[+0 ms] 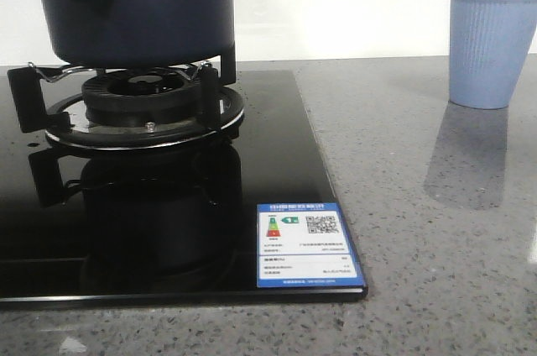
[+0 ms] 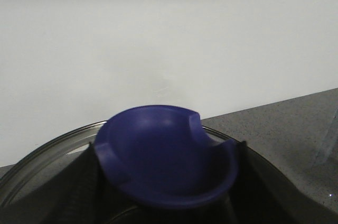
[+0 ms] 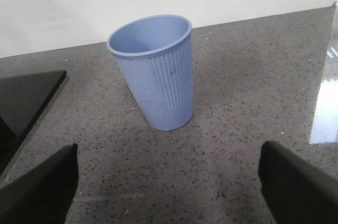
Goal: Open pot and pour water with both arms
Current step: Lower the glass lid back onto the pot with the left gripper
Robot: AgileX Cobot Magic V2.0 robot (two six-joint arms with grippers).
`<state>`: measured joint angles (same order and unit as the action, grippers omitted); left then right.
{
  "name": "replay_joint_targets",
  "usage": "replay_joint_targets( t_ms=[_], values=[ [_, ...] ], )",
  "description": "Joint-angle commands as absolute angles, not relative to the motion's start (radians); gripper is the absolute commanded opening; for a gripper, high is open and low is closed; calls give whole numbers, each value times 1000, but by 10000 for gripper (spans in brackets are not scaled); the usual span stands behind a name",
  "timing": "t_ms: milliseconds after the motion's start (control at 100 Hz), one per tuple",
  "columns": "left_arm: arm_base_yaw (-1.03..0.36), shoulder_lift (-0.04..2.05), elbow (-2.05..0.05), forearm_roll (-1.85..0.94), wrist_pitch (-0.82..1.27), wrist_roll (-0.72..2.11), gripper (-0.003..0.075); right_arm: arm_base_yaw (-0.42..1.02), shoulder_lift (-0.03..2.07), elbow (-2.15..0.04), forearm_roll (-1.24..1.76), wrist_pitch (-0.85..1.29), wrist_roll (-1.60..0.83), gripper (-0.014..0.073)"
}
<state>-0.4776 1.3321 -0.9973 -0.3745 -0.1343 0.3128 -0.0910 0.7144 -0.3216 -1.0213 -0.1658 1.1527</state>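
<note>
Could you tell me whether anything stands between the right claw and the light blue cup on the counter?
Nothing visible does. In the right wrist view the open right claw faces the cup across bare grey counter; the black cooktop lies off to one side.

Low front camera and right wrist share the cup [image 1: 492, 47] — left wrist perhaps closest.

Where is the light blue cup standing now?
In the front view the light blue cup stands upright on the grey countertop, far right, apart from the black stove and the pot.
</note>
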Motion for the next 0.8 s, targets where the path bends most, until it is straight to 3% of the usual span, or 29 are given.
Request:
replay_joint_targets(
  t_ms=[0,790],
  values=[
    [-485,1317,-1035,-369,-257,312,370,-95,709,-347,-1027,-195,1152,603],
    [-485,1327,-1035,-369,-273,305,370,-95,709,-347,-1044,-199,1152,603]
  ],
)
